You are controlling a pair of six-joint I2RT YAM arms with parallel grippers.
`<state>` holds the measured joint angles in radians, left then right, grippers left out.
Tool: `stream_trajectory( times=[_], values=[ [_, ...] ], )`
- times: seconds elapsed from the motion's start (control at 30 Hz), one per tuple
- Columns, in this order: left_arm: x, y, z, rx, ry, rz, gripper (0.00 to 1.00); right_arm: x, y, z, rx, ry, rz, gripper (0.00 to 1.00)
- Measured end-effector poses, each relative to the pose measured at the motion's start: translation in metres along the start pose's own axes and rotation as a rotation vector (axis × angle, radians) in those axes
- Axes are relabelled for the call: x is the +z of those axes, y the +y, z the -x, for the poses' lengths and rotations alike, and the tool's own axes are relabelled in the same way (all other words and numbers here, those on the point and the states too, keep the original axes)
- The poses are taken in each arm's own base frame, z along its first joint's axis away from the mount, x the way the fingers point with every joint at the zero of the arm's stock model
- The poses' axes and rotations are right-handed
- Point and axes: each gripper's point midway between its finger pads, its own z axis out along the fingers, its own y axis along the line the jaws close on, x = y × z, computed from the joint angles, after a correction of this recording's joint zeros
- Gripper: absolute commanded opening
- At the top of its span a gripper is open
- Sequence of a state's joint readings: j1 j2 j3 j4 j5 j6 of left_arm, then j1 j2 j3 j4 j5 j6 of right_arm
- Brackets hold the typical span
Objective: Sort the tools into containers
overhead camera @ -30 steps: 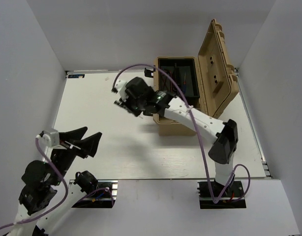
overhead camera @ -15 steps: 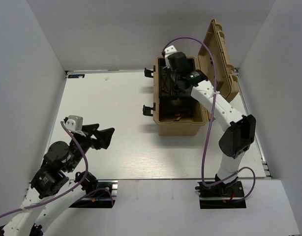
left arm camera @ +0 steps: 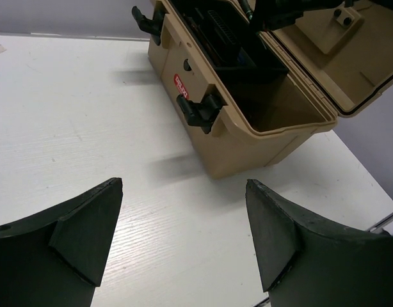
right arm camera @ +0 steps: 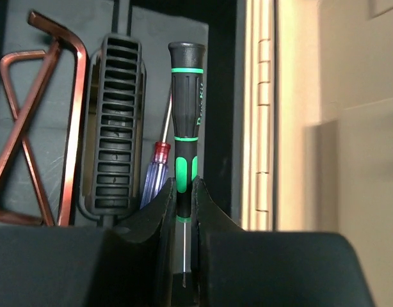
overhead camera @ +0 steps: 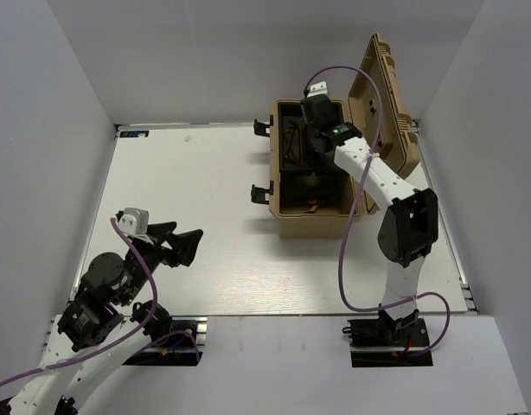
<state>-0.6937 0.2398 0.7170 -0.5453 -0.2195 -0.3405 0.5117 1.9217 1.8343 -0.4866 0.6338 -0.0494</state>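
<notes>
Toolbox (left arm camera: 241, 150) with unreadable red label (left arm camera: 184, 82)

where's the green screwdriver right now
Right wrist view: the green screwdriver is pinched in the right gripper inside the toolbox, just right of the red-blue screwdriver and the ribbed black divider.

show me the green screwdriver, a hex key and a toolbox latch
green screwdriver (right arm camera: 186, 102), right wrist view, middle of its handle
hex key (right arm camera: 73, 128), right wrist view, its long arm
toolbox latch (left arm camera: 200, 112), left wrist view, the nearer black clasp
</notes>
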Motion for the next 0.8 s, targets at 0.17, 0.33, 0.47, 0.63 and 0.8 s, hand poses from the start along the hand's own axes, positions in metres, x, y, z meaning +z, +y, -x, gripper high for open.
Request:
stream_trajectory(
  times=[0.17, 0.33, 0.47, 0.63, 0.8],
  values=[
    [0.001, -0.001, -0.002, 0.0, 0.004, -0.005, 0.88, 0.016, 0.007, -0.016, -0.006, 0.043, -0.006, 0.17],
    [0.005, -0.004, -0.004, 0.001, 0.019, -0.016, 0.88, 0.021, 0.006, -0.021, 0.017, 0.061, 0.012, 0.35],
    [0.016, -0.005, -0.012, 0.005, 0.06, -0.009, 0.88, 0.021, 0.009, -0.024, 0.03, 0.073, 0.043, 0.48],
    [0.029, -0.008, -0.024, 0.013, 0.12, -0.006, 0.86, 0.013, 0.015, -0.022, 0.025, 0.075, 0.106, 0.22],
    [0.043, -0.012, -0.031, 0.011, 0.162, -0.01, 0.2, -0.047, 0.049, -0.002, -0.017, -0.012, 0.497, 0.0]
  ],
)
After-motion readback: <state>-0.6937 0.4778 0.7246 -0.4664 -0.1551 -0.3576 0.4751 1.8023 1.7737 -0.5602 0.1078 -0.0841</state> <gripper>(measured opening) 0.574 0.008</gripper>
